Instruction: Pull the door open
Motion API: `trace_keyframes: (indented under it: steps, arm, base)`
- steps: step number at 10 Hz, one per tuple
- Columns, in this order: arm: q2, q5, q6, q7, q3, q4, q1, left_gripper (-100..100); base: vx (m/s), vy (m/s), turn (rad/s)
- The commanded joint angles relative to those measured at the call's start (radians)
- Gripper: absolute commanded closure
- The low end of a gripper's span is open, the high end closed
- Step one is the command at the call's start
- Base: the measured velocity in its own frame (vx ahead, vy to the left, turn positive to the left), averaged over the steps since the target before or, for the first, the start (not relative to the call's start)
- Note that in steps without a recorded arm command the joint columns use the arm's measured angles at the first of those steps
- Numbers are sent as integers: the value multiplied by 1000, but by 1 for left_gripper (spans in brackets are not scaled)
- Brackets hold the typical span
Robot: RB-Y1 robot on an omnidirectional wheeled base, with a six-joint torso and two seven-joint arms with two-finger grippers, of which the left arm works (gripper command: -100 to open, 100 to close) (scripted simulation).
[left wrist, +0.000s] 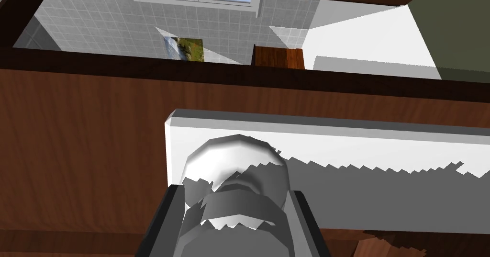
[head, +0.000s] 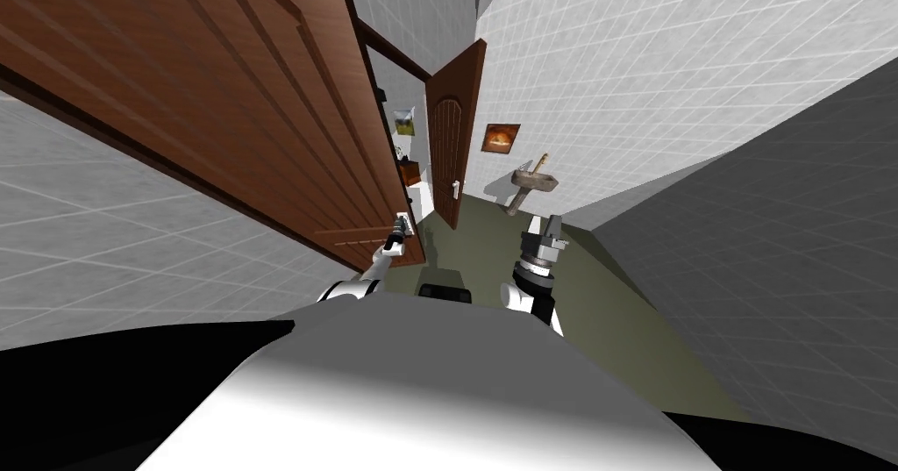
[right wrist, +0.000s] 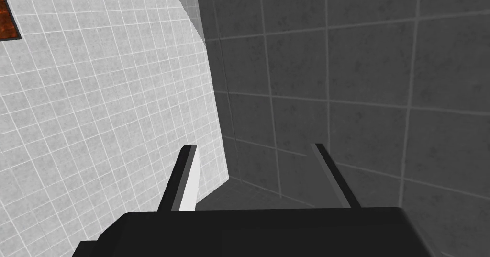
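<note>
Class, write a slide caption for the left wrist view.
Left claw shut on the grey handle of the part-open brown door.

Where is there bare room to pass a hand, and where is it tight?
Free: the floor between the near door and the dark wall, ahead of the open right gripper, up to the sink. Tight: at the near door's edge, where the left gripper is shut on the handle.

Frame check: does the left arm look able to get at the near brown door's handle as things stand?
Yes, it seems so: the handle of the door sits between the left arm's jaws, which appear to press its sides. Nothing lies between them.
</note>
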Motion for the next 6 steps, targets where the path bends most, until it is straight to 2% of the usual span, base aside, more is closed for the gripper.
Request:
trace_keyframes:
  steps: [1, 3, 6]
  arm:
    - [1, -3, 0, 12, -18, 1, 2, 100]
    - [8, -6, -2, 29, -39, -1, 3, 100]
    - [19, -11, -5, 55, -72, -5, 6, 100]
  base:
    - [-178, 69, -94]
    - [-220, 43, -107]
    - [-206, 88, -117]
